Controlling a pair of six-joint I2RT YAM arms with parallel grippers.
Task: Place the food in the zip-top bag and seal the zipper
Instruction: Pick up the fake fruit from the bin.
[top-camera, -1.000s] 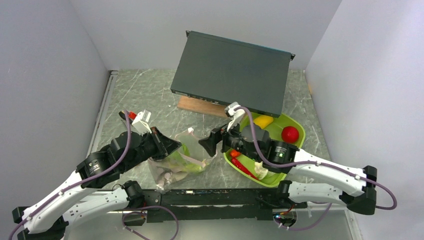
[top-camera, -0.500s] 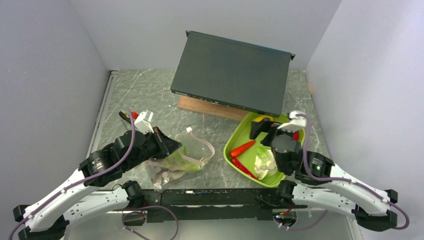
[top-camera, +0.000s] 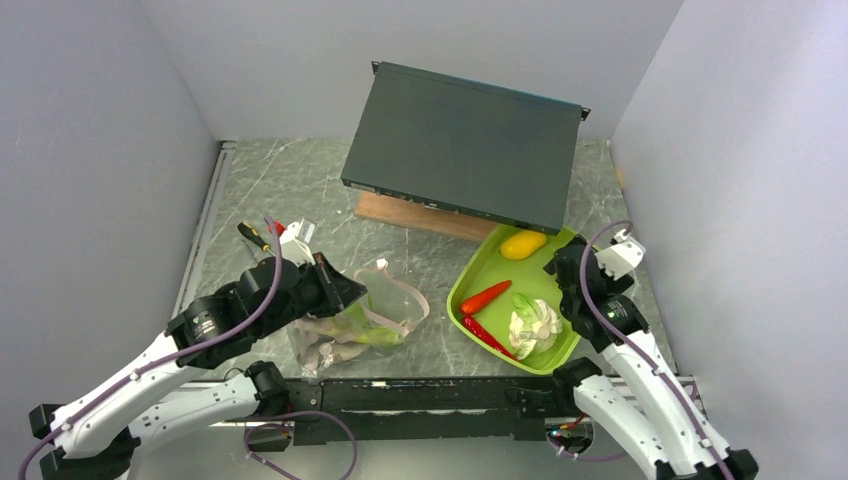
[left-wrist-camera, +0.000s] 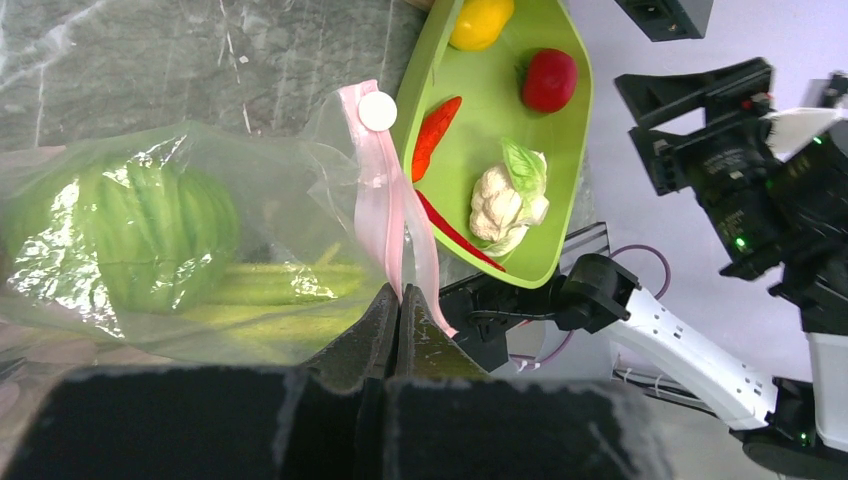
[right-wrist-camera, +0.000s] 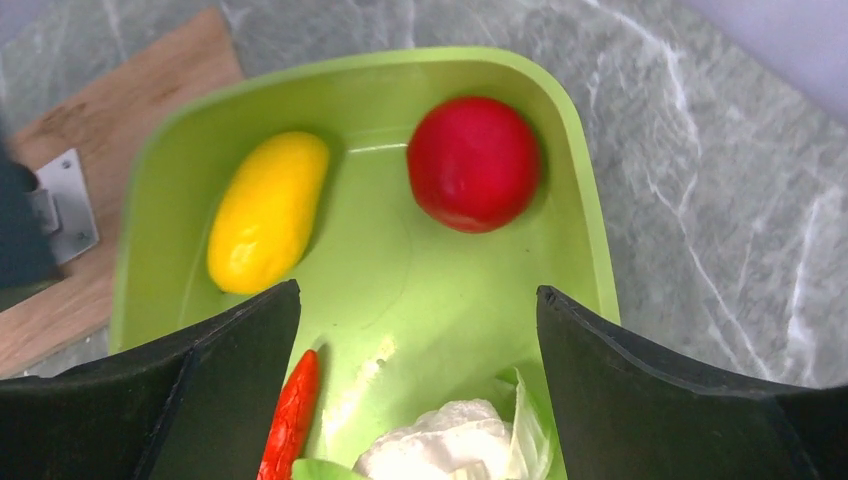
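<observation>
The clear zip-top bag (top-camera: 345, 328) lies on the table and holds a green cabbage (left-wrist-camera: 150, 240) and green stalks (left-wrist-camera: 270, 287). My left gripper (left-wrist-camera: 397, 296) is shut on the pink zipper (left-wrist-camera: 385, 200) at the bag's mouth; it also shows in the top view (top-camera: 338, 288). My right gripper (right-wrist-camera: 418, 290) is open and empty over the tray's far right corner (top-camera: 562, 268). In front of it lie a red tomato (right-wrist-camera: 473, 162), a yellow fruit (right-wrist-camera: 268, 210), a red chili (right-wrist-camera: 290, 420) and a white cauliflower (right-wrist-camera: 440, 450).
The lime-green tray (top-camera: 462, 290) stands right of the bag; a second thin chili (top-camera: 488, 336) lies in it. A dark flat box (top-camera: 465, 145) leans on a wooden block (top-camera: 410, 215) at the back. A yellow-handled screwdriver lies behind my left arm. Walls stand close on both sides.
My right gripper has swung away from the bag's mouth to the right, over the tray and on to its far right corner. My left gripper still holds the zipper.
</observation>
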